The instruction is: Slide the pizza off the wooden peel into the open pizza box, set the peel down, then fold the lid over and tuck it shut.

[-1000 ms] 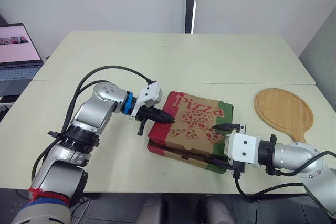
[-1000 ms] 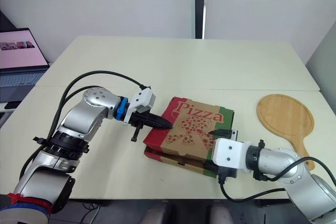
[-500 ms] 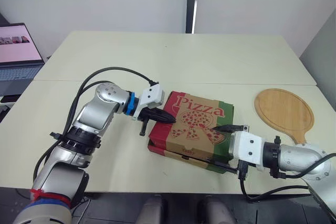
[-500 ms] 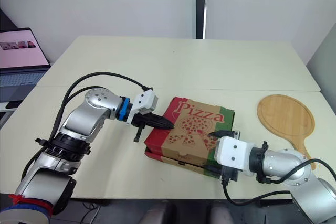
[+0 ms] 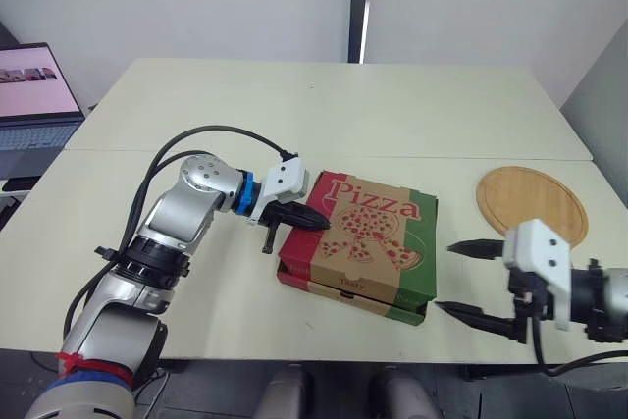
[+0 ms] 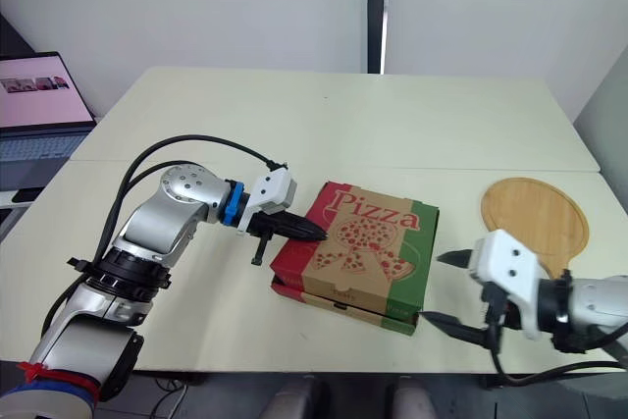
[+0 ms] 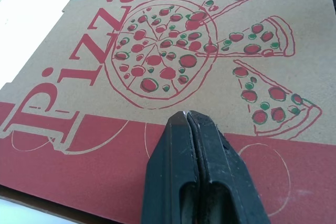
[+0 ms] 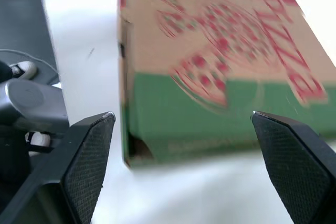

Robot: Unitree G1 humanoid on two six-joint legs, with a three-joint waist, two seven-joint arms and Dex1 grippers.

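Closed box (image 5: 360,245) on the bench (image 5: 294,115); left end effector (image 5: 314,224), pressed together, touches its lid's red edge; right end effector (image 5: 444,277) spread wide just beside its green side; peel (image 5: 530,198) lies beyond

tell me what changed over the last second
The right gripper backed away from the near right corner of the pizza box and now hangs open, apart from it. The left gripper stayed shut, pressing on the box's left edge; the wooden peel did not move.

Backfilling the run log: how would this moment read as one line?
pizza box: lid down | left gripper: shut, tip on lid's red side | right gripper: open, apart from box | peel: flat on table
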